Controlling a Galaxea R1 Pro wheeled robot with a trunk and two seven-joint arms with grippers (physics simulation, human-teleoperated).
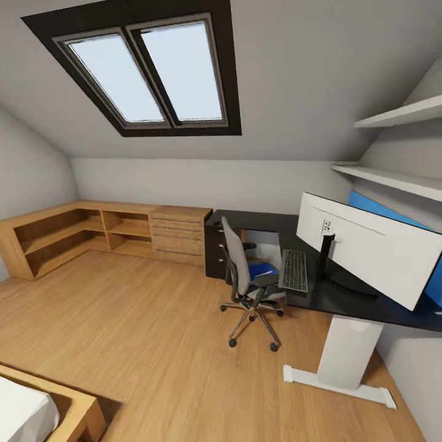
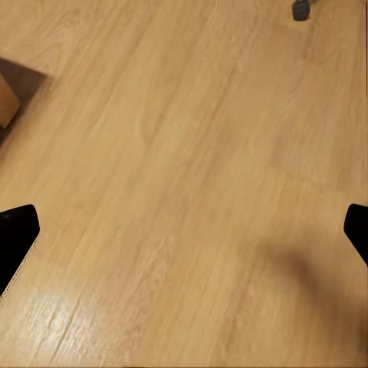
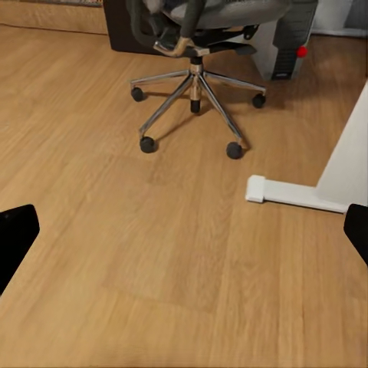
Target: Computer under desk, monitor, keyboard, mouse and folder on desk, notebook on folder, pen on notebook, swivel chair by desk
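So monitor (image 1: 374,248) & keyboard (image 1: 295,270) sit on the worktop (image 1: 258,221), folder (image 1: 263,270) on the swivel chair (image 1: 245,276) seat (both hands wide, empty).

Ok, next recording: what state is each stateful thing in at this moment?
Grey swivel chair with chrome star base: upright, at the desk.
Bright-blue folder: flat on the chair seat.
Wide white-backed monitor: upright on the glossy black desk.
Slim grey keyboard: flat on the desk by the monitor.
Light-grey computer tower: upright on the floor under the desk.
Left gripper: open, empty.
Right gripper: open, empty.
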